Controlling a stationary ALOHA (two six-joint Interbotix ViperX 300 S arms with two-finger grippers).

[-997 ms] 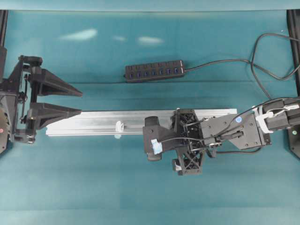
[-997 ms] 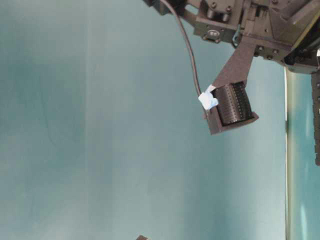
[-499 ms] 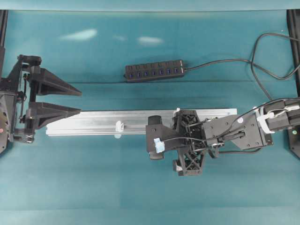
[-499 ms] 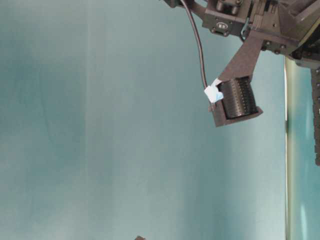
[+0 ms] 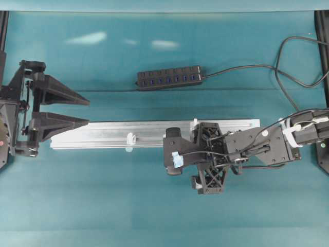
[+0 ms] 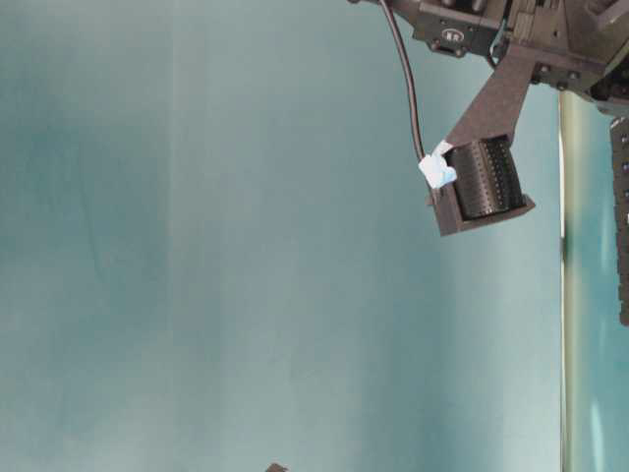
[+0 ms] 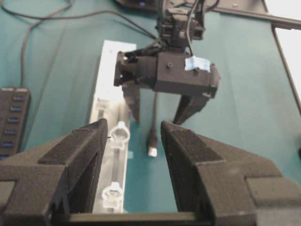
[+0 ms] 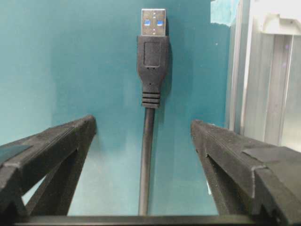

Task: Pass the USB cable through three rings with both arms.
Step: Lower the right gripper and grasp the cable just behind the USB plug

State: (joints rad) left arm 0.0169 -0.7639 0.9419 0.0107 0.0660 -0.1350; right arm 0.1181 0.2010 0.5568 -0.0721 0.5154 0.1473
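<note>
The USB cable's black plug [image 8: 153, 47] lies flat on the teal mat, and its cord runs back between the wide-apart fingers of my right gripper [image 8: 143, 123], which is open and touches nothing. Seen from the left wrist, the right gripper [image 7: 159, 121] points down over the plug [image 7: 151, 143], just beside the silver rail [image 7: 106, 52]. Two rings [image 7: 120, 134] [image 7: 112, 195] stand upright on the rail there. From overhead one ring [image 5: 130, 139] shows mid-rail and another [image 5: 195, 122] by the right arm. My left gripper [image 5: 89, 112] hovers open at the rail's left end.
A black multi-port hub [image 5: 169, 77] lies behind the rail [image 5: 103, 135], its cord looping off to the right. Black frame posts stand at the left and right edges. The right arm's wrist camera [image 6: 482, 187] hangs low over the mat.
The right arm has drifted a little to the right along the rail, jaws still open. The left arm has not moved.
</note>
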